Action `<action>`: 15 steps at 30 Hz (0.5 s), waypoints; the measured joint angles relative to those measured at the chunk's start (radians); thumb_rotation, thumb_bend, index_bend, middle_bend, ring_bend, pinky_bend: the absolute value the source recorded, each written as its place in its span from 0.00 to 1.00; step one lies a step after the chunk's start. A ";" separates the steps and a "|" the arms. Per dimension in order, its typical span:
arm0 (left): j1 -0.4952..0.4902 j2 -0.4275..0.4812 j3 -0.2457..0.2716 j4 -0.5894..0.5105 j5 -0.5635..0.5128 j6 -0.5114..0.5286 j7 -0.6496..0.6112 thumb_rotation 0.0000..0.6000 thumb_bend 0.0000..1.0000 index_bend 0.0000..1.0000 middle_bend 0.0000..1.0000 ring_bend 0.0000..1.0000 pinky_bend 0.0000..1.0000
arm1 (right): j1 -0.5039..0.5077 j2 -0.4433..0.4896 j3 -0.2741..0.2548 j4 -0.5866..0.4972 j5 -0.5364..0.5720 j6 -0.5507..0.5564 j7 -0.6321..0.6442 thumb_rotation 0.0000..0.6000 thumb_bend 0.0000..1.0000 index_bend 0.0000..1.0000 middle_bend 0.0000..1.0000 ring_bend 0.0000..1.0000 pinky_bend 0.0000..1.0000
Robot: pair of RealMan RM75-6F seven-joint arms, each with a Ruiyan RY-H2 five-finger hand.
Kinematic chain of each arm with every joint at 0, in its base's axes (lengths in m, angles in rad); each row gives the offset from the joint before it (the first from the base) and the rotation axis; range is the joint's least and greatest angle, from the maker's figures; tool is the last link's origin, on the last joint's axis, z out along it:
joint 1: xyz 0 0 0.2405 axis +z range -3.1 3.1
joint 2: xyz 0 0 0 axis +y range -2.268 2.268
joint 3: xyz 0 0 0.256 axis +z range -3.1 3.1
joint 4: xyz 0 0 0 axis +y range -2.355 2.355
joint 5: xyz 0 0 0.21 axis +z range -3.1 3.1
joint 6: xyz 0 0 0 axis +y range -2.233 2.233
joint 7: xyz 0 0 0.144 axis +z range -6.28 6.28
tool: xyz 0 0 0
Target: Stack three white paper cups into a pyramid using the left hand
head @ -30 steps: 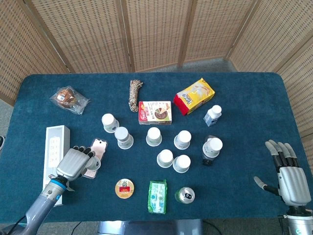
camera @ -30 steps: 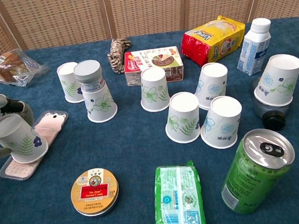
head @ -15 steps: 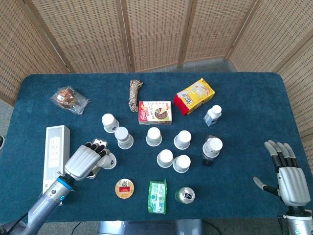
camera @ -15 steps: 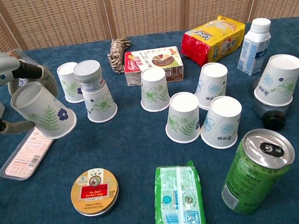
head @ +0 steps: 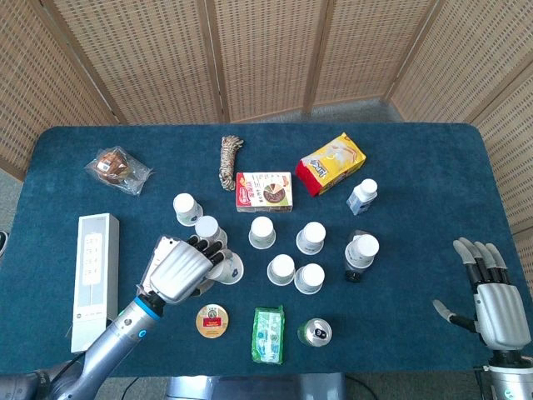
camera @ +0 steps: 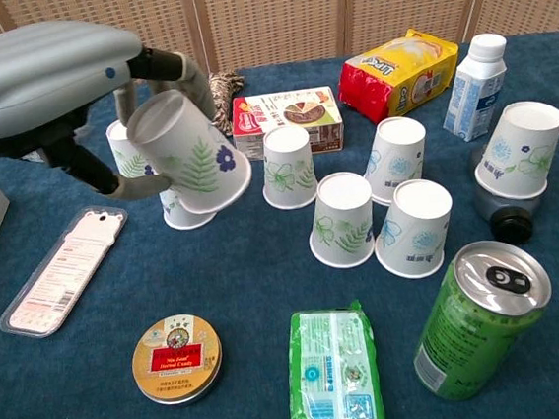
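White paper, printed with green leaves and a blue flower, forms the cup (camera: 190,151) that is held by the left hand (head: 179,268), its fingers (camera: 162,67) wrapped over the closed base and upper wall and the thumb seen beneath it. The cup is tilted, its open rim turned down and to the right, and it is carried clear of the blue bench (head: 416,167), in front of two inverted cups (head: 197,220) at the left of the group. In the head view its rim shows just beyond the knuckles. Five more inverted cups are standing to the right: one (camera: 287,166) before the snack box (camera: 286,120), a pair (camera: 389,219) side by side near the green can (camera: 478,319), one (camera: 397,161) behind that pair, and one (camera: 520,150) set on a dark object. The right hand (head: 491,296) is kept at the bench's right edge, fingers spread and straight, with nothing in it.
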 measured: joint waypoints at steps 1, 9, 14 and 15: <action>-0.007 -0.014 -0.007 -0.003 -0.018 -0.003 0.013 1.00 0.32 0.31 0.34 0.34 0.45 | 0.000 0.001 0.001 0.000 0.001 0.000 0.002 1.00 0.19 0.00 0.00 0.00 0.00; -0.103 -0.175 -0.087 -0.019 -0.215 -0.009 0.203 1.00 0.32 0.31 0.33 0.34 0.45 | -0.001 0.007 0.006 0.005 0.010 0.002 0.018 1.00 0.19 0.00 0.00 0.00 0.00; -0.177 -0.260 -0.139 -0.022 -0.326 0.013 0.319 1.00 0.32 0.31 0.33 0.34 0.45 | 0.000 0.009 0.008 0.005 0.013 0.001 0.025 1.00 0.19 0.00 0.00 0.00 0.00; -0.196 -0.280 -0.151 -0.021 -0.354 0.022 0.345 1.00 0.32 0.31 0.33 0.34 0.45 | 0.000 0.009 0.008 0.006 0.013 0.001 0.026 1.00 0.19 0.00 0.00 0.00 0.00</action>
